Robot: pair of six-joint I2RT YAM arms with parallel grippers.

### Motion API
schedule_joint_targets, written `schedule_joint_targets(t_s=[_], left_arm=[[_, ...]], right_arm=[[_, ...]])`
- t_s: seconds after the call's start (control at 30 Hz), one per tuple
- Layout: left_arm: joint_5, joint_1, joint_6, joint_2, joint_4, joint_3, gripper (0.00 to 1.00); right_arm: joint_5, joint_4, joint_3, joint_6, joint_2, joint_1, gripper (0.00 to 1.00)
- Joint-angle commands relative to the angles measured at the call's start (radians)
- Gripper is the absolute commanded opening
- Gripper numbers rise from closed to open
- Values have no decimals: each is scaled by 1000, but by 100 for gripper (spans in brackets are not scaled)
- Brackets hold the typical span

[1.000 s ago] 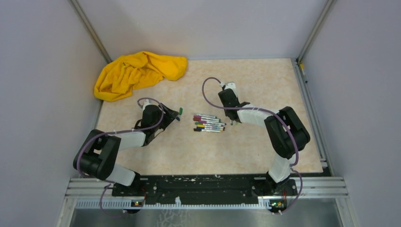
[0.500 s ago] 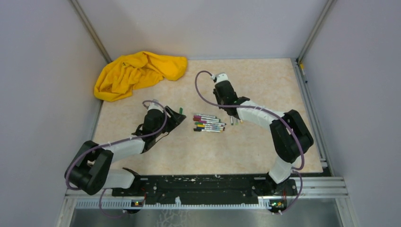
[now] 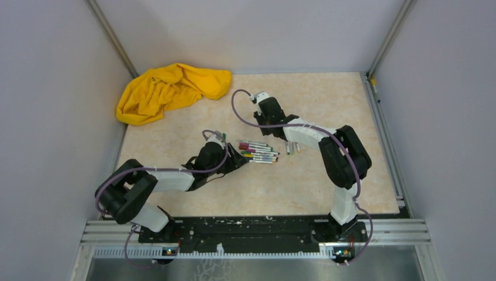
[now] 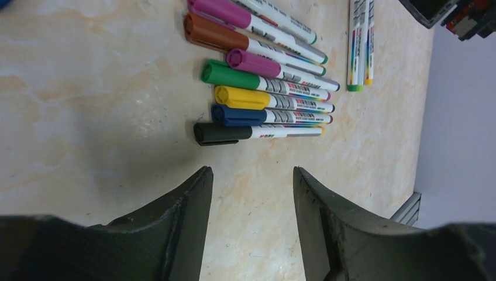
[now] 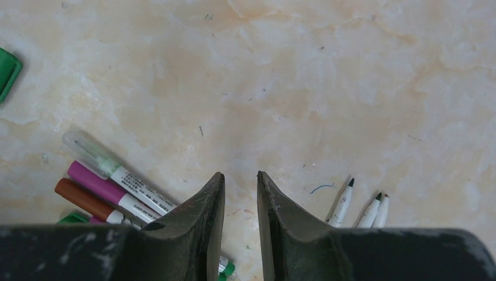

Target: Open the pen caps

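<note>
Left gripper (image 4: 251, 173) hovering, jaws apart, holding nothing, just short of black cap (image 4: 221, 133). Right gripper (image 5: 239, 175) hanging over table (image 5: 327, 70), narrow gap between fingers, gripping nothing. Capped pens (image 4: 266, 99) lying in row, caps pointing toward left gripper. Only right wrist view showing bare tips of three uncapped pens (image 5: 342, 205) and green cap (image 5: 7, 73) lying loose at picture edge. Only top view showing yellow cloth (image 3: 169, 91), sitting in far corner, well apart.
</note>
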Motion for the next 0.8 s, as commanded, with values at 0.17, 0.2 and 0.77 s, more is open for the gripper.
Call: schedule_joint_targets(t_s=[0.17, 0.2, 0.77], left_arm=[[-34, -77, 13, 119, 47, 89, 56], [-41, -81, 14, 126, 44, 97, 55], [-199, -126, 92, 220, -178, 226, 29]], right_arm=[[-70, -8, 68, -13, 50, 8, 26], [-73, -11, 68, -13, 52, 8, 26], [-100, -15, 78, -50, 102, 8, 19]])
